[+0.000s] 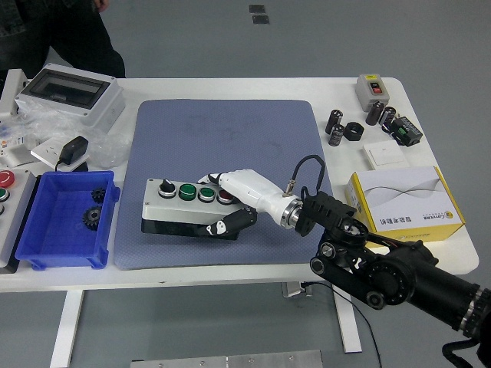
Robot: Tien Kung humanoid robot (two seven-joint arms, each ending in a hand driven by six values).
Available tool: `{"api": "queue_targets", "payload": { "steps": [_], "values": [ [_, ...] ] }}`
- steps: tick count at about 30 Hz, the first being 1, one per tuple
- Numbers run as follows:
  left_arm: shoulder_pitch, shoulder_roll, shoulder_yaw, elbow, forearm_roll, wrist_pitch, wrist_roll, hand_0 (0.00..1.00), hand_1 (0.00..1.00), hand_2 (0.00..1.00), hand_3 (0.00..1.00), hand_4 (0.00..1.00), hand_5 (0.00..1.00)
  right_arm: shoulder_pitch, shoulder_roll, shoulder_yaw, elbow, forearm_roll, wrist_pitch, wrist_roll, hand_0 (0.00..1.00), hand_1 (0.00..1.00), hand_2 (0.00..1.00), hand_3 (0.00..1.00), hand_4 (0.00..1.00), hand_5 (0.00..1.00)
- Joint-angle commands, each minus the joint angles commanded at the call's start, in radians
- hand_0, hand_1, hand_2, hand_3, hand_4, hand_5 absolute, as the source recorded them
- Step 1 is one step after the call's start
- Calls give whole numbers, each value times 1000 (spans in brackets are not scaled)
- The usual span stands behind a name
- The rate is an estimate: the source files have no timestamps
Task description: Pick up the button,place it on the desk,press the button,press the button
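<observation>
The button box point(178, 201) is a grey box with a black base and a row of knobs and green and red buttons on top. It lies low over the front left part of the blue-grey mat point(222, 138). My right hand point(230, 203) is white, comes in from the lower right, and is shut on the box's right end, fingers over the top and thumb under the front. Whether the box rests on the mat or hangs just above it I cannot tell. The left arm is out of view.
A blue bin point(65, 222) with black gears stands left of the mat. A grey enclosure point(69, 96) and a black adapter point(74, 148) lie at back left. A yellow-white carton point(405, 201) and small parts point(368, 123) lie at right. A person point(54, 34) stands at the far left.
</observation>
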Motion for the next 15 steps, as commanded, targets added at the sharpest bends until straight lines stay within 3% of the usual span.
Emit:
{"api": "queue_targets", "payload": {
  "steps": [6,8,9,14,15],
  "values": [
    [2,-2,4,0,-4,0,1,626,554,516,613,556,180,-5,9,8,-35,-142,-64,-6,201,295,299,272,2,2],
    [1,-2,3,0,-2,0,0,626,554,516,613,556,180,-6,10,5,-41,-174,-64,-18,201,295,299,272,2,2],
    [1,-2,2,0,-1,0,0,626,554,516,613,555,179,-7,11,4,-43,-185,-61,-25,257,389,326,319,63,2],
    [0,-2,-1,0,2,0,0,626,554,516,613,555,179,-11,14,9,-53,-215,-42,-69,257,389,326,319,63,2],
    [0,-2,-1,0,3,-1,-1,625,554,516,613,556,177,-13,14,10,-57,-216,-38,-76,350,496,483,460,111,2]
  ]
}}
